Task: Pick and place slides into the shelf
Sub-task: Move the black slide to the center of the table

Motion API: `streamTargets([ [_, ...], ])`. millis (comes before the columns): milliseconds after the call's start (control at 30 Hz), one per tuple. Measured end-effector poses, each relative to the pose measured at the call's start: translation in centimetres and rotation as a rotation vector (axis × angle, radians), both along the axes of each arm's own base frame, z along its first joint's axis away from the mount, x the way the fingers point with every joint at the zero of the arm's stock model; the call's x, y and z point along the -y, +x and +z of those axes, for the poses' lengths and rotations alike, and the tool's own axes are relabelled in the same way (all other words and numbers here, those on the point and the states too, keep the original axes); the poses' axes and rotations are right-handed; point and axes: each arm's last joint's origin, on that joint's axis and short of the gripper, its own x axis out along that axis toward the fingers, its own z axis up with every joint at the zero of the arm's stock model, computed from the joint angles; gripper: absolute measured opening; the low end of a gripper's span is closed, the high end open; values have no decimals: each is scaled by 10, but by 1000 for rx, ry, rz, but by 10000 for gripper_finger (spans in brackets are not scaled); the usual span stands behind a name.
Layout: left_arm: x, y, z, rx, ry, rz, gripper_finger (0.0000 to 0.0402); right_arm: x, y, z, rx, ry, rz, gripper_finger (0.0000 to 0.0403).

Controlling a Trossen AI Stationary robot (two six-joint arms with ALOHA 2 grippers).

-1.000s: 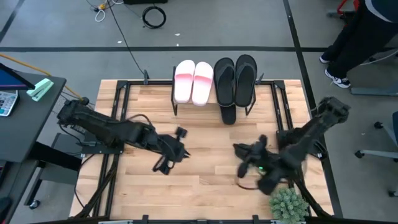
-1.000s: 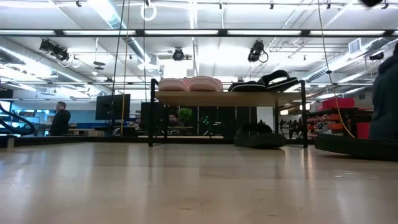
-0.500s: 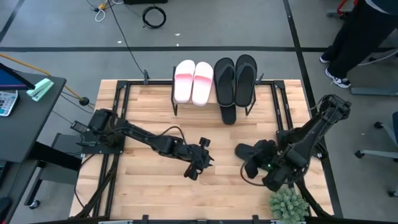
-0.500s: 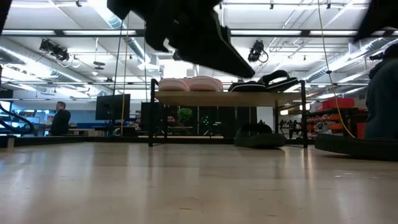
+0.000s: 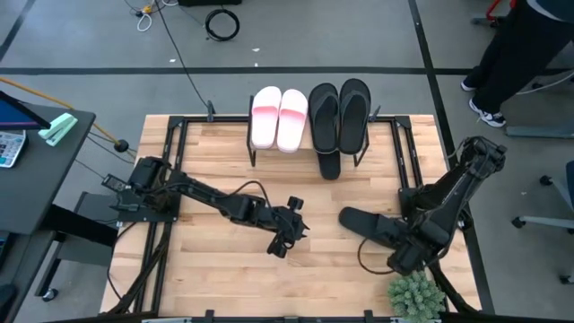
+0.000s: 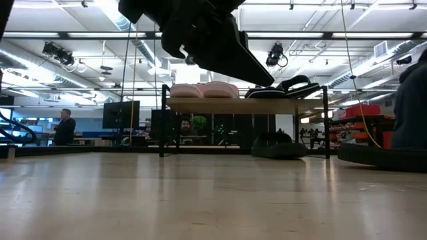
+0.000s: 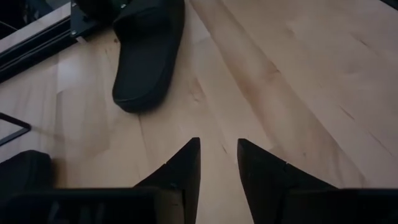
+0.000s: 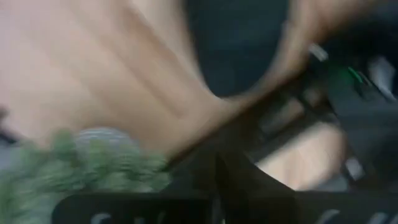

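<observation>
Slides fill the top of the small one-tier light-wood shelf with a thin black metal frame (image 5: 253, 154) at the far edge of the wooden counter (image 5: 215, 278): two pink-and-white slides (image 5: 278, 117) side by side, and two black thong flip-flops (image 5: 339, 112) beside them. One black wide-strap slide (image 5: 329, 165) sits on the counter under the shelf, its toe sticking out. The other black wide-strap slide (image 5: 369, 225) lies flat on the counter near the right end effector (image 5: 401, 260), whose fingers I cannot tell apart. The left end effector (image 5: 280, 242) hovers over the counter's middle, released and empty, fingers (image 7: 186, 165) slightly parted. A green potted plant (image 5: 414, 296) stands at the near right corner.
</observation>
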Motion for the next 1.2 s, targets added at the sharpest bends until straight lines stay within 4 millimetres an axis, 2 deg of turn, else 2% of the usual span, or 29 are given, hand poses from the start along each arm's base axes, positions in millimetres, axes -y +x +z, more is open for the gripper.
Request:
streamTargets([
  [100,0,0,0,1,0,0,114,5,-6,-3,-61,-64,-125,39],
  [167,0,0,0,0,0,-1,114,6,-8,-10,-62,-80,-147,58],
  [433,1,0,0,0,0,-2,106,16,-7,-59,-27,-86,-148,142],
  [533,1,0,0,0,0,-2,107,24,-8,-76,-28,-94,-168,160],
  [667,0,0,0,1,0,-2,107,34,-8,-95,-21,-96,-190,165],
  [767,0,0,0,3,18,-14,107,41,-4,-99,20,-137,-202,160],
  [933,-1,0,0,4,25,-15,107,51,11,-94,158,-225,-153,147],
  [1200,-8,2,1,4,21,7,107,62,54,-88,553,-386,109,137],
])
